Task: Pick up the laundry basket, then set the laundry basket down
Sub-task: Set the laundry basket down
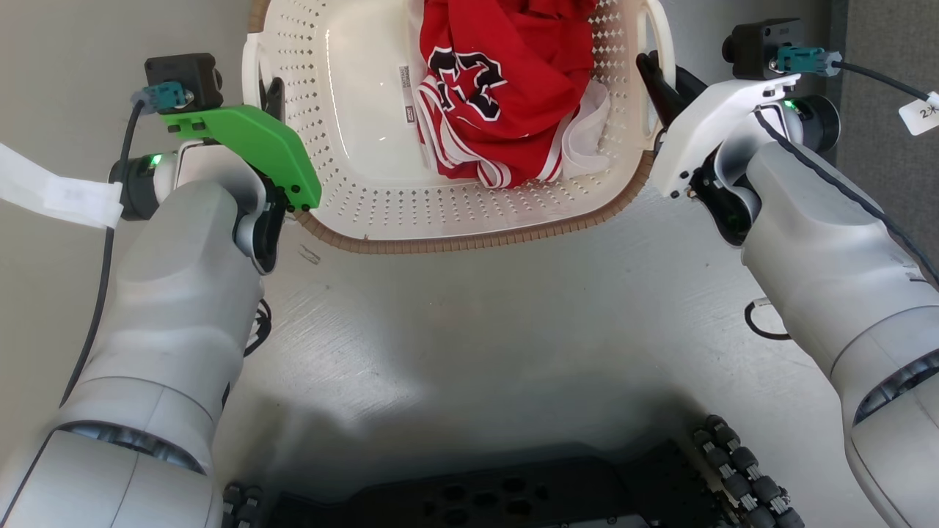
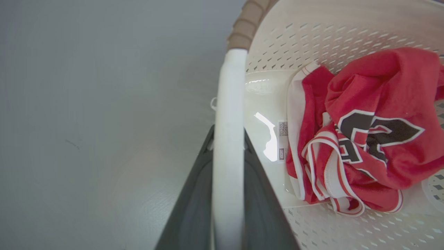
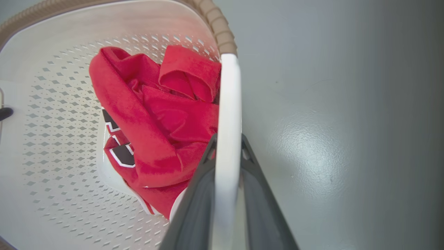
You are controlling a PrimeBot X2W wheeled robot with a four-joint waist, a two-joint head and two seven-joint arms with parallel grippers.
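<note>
Left gripper (image 1: 274, 99) is clamping the left handle (image 2: 229, 104) of the laundry basket (image 1: 469, 240), and right gripper (image 1: 664, 81) is clamping the right handle (image 3: 227, 104) (fingers pressing each loop from both sides). Between the arms, over the grey floor (image 1: 477, 323), the basket is carrying a crumpled red jersey (image 1: 513, 81) on its right side.

Smooth pale grey floor (image 1: 513, 308), faintly scuffed, soft glare, darker strip (image 1: 888, 44) along right edge

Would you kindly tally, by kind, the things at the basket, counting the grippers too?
laundry basket: 1
white loop handles: 2
red clothing heap: 1 (separate pieces cannot be told apart)
grippers: 2, the left gripper and the right gripper
Total: 6
</note>
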